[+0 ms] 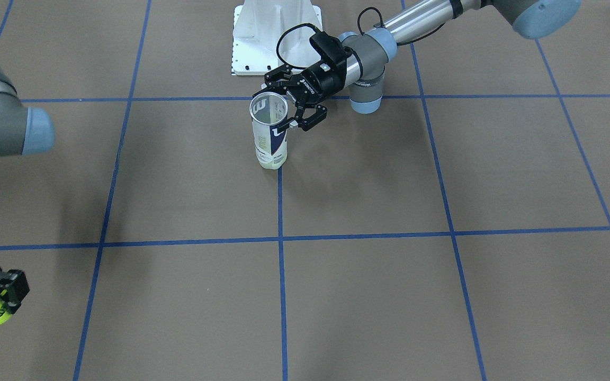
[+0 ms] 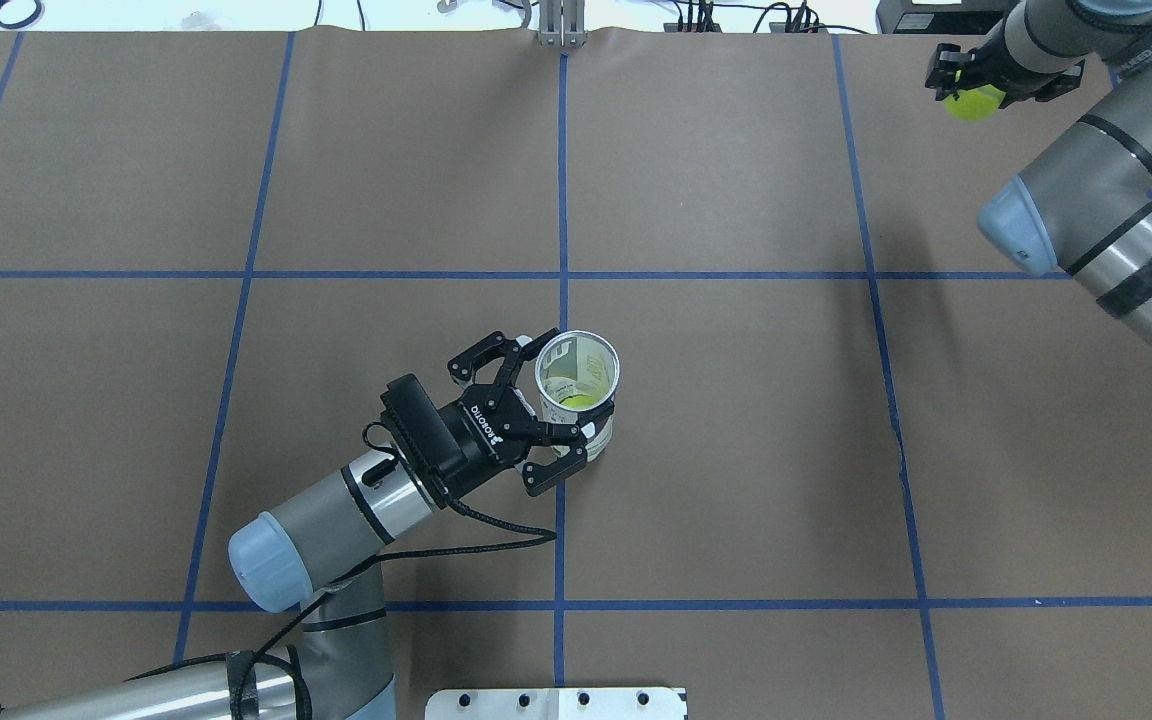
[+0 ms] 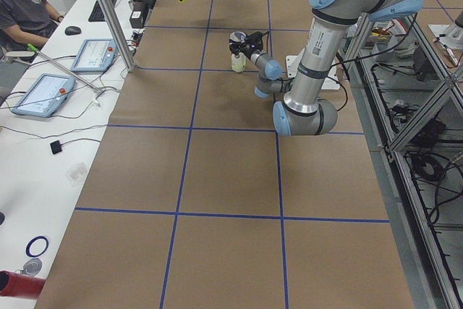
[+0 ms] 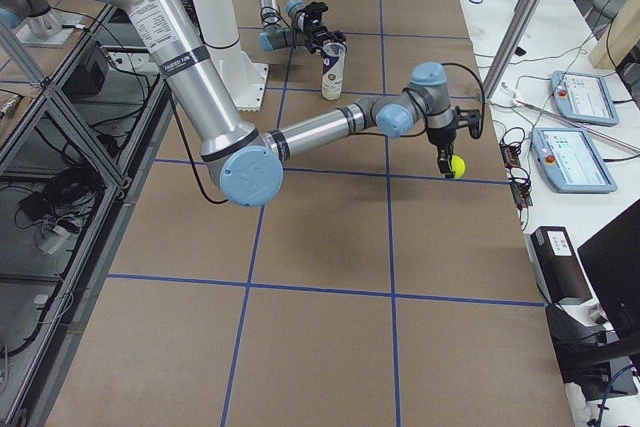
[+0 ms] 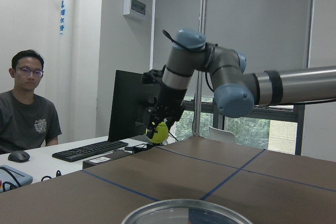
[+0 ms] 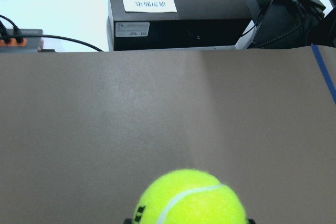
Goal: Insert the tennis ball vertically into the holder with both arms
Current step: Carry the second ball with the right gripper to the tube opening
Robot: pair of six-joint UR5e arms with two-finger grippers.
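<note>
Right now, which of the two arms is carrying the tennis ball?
The right arm: its jaws grip the ball above the table's far corner. The left arm has its jaws on the can instead.

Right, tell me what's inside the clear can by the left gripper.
Through the open mouth of the can, the overhead view shows a yellow-green ball low inside. The label covers much of the wall, so whether anything lies beneath that ball cannot be seen.
</note>
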